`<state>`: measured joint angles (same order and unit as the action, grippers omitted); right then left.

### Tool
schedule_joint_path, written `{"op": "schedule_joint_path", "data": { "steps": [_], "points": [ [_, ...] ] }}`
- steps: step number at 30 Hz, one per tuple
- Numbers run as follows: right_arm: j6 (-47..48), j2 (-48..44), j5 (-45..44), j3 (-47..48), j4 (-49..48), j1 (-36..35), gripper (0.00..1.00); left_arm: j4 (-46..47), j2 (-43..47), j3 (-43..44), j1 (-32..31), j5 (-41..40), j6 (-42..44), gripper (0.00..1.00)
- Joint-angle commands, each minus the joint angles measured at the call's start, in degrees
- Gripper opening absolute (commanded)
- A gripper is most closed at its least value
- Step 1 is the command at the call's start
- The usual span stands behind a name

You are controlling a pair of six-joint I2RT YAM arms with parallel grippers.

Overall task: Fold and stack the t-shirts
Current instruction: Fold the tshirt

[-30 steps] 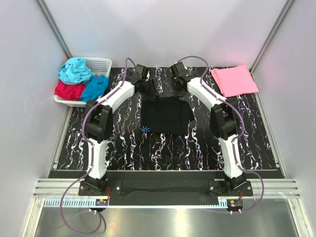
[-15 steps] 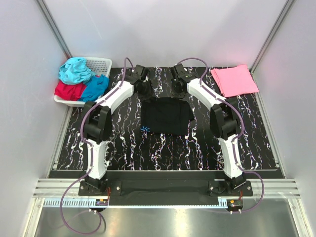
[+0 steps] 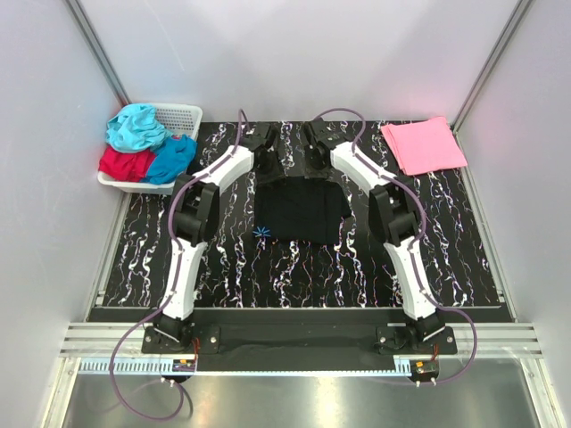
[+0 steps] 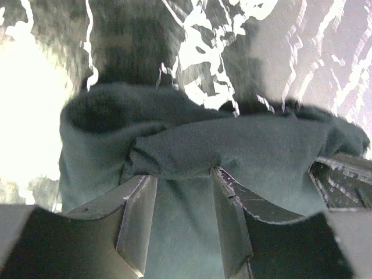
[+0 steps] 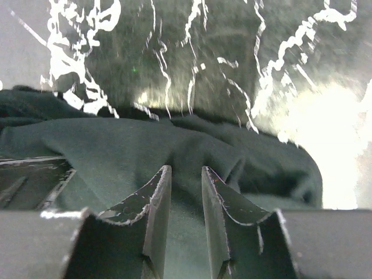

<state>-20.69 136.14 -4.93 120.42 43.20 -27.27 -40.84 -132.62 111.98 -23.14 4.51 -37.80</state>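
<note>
Black marbled surface [image 3: 294, 267] is carrying everything. Black shirt [image 3: 301, 209] is lying mid-surface, soft and roughly folded, with open room on its near side. White lattice basket [image 3: 183, 114] is sitting far left, holding crumpled teal [image 3: 136, 127], red [image 3: 123, 164] and blue [image 3: 171, 159] shirts. Pink shirt [image 3: 424, 145] is lying flat far right. Left tool [image 4: 183, 174] and right tool [image 5: 186, 168] are each open at the black shirt's far edge.

The counter [image 3: 294, 267] was black, veined all over with white marbling, and on it lay a plain black t-shirt [image 3: 299, 209] with a small light-blue starburst [image 3: 262, 233] at its near left corner, and a plain pink t-shirt [image 3: 424, 145]. A white lattice basket [image 3: 183, 114] held a teal t-shirt [image 3: 136, 127], a red t-shirt [image 3: 123, 163] and a blue t-shirt [image 3: 171, 158], all unpatterned. The left arm [image 3: 183, 267] and right arm [image 3: 410, 267] were white with black joints, trailing purple cables [image 3: 111, 374].
</note>
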Motion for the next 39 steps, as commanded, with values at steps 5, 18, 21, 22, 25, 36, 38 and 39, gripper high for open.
{"op": "schedule_joint_path", "data": {
  "steps": [5,18,21,22,25,36,38,39],
  "points": [
    [-1.89,11.59,6.76,17.00,10.66,4.14,0.36,-1.52,-6.24,10.18,0.28,-7.21,-2.27,0.47],
    [-3.49,15.30,9.41,17.83,13.84,6.52,0.32,-6.09,-7.22,7.46,2.48,-7.77,-4.82,0.45],
    [-2.34,14.16,8.27,17.92,13.49,6.52,0.32,-5.83,-6.87,6.76,2.48,-7.07,-5.00,0.45],
    [-2.08,13.81,8.09,18.01,13.32,6.44,0.32,-5.83,-6.69,6.84,2.48,-6.89,-4.83,0.45],
    [-0.59,12.67,7.39,19.58,13.14,6.52,0.33,-5.04,-5.99,7.02,2.48,-5.66,-4.13,0.45],
    [2.58,2.75,-0.34,25.92,13.14,6.52,0.50,-1.79,11.31,3.51,3.80,-12.33,-2.45,0.65],
    [2.76,1.42,-2.27,23.65,13.14,6.44,0.50,-1.61,14.65,0.19,4.24,-13.38,-2.80,0.67],
    [2.67,0.19,-3.06,22.67,13.14,6.44,0.50,-1.52,15.62,-1.14,4.76,-13.56,-3.06,0.67]
  ]
}}
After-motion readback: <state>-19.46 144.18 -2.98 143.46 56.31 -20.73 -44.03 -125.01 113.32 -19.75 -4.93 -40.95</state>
